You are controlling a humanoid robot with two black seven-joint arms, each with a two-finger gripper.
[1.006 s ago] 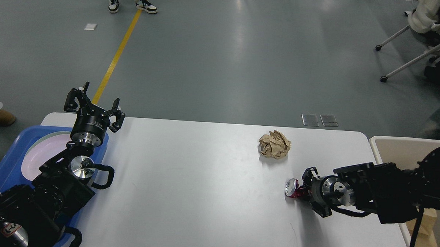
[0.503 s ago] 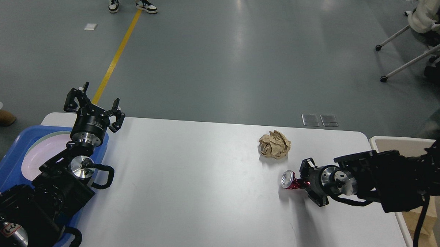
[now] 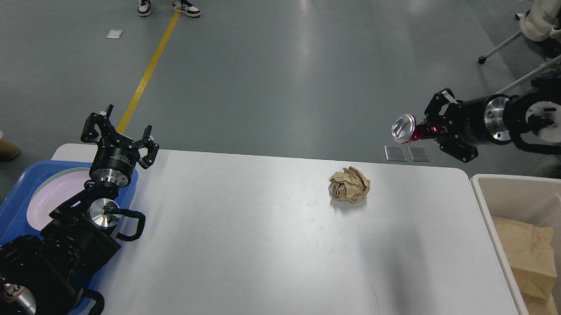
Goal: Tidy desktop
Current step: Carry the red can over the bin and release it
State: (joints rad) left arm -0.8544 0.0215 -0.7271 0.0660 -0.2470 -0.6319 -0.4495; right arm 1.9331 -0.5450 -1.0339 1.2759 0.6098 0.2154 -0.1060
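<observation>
The right gripper [image 3: 426,131] hangs above the white rounded worktop [image 3: 259,240], fingers clamped on a red aluminium can [image 3: 406,129]. The left gripper [image 3: 119,134] fingers are spread, empty. Crumpled brown paper ball [image 3: 349,184] lies on it.

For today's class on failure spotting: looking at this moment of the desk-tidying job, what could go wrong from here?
1. The right gripper holds the red can only by its end, lying sideways in the air; it might slip and drop short of the beige bin.
2. The crumpled paper ball sits on the desktop roughly below the arm; a low swing could knock it away.
</observation>
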